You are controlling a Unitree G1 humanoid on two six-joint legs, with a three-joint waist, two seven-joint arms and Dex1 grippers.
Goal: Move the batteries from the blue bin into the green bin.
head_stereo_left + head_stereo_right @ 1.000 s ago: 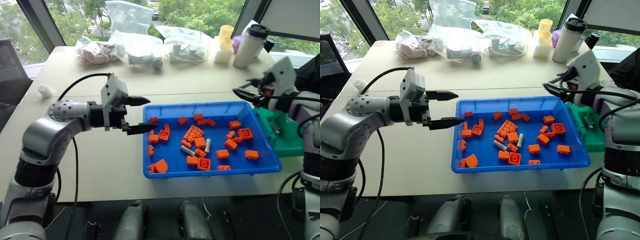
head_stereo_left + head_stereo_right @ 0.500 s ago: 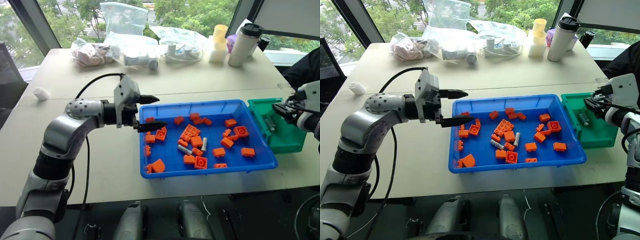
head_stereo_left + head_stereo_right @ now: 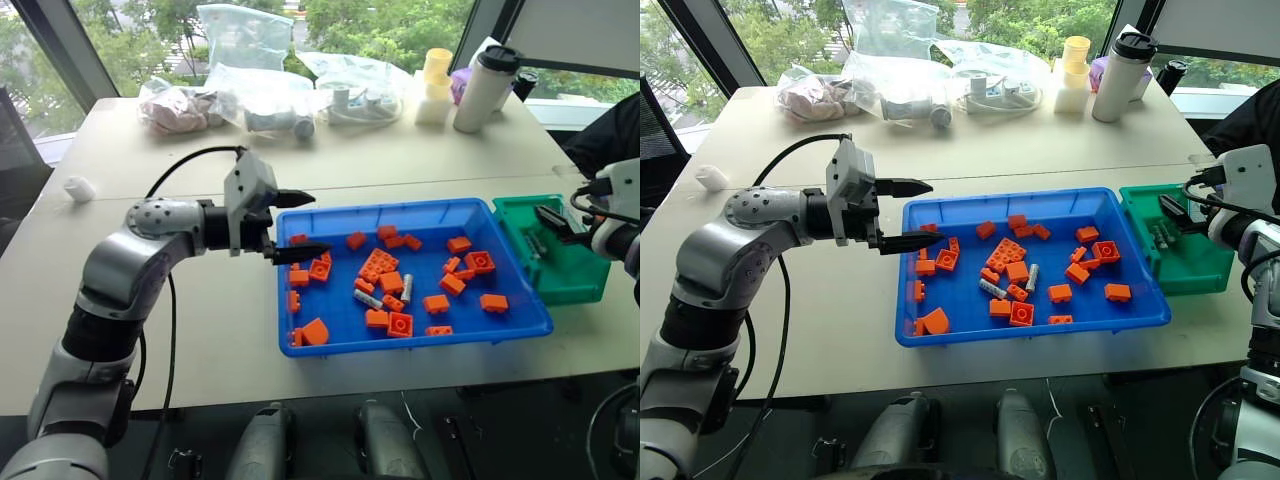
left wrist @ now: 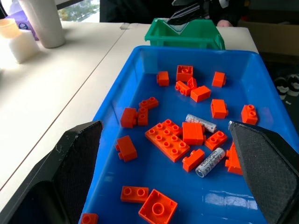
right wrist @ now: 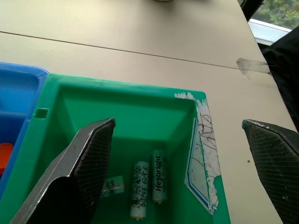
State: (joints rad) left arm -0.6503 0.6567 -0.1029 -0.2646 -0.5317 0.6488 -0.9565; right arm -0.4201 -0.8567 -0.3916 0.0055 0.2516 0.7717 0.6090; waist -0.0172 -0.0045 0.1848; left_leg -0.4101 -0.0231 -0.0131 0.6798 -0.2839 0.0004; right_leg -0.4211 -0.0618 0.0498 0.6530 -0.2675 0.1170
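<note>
The right gripper (image 5: 177, 186) is held with its jaws spread wide and nothing between them, poised just above the green bin (image 5: 140, 121). Directly beneath and ahead of its fingers, three batteries (image 5: 149, 184) are seen lying on the floor of that bin, two side by side and a third partly hidden behind one finger, so that part of the transfer can be judged as done. The left gripper (image 3: 285, 226) is also held apart and empty, hanging over the far-left corner of the blue bin (image 3: 330, 345). Ahead of its fingers, well toward the middle of the tray, two batteries (image 4: 205, 143) are left among the orange bricks (image 4: 169, 140): one lies beside the large flat brick and the other just nearer the gripper, close to a small brick. Neither is touched by either gripper. By this reckoning the task is past its halfway mark, with two pieces still to be lifted out and carried across to the green bin, which stands against the tray's far end from the left hand.
</note>
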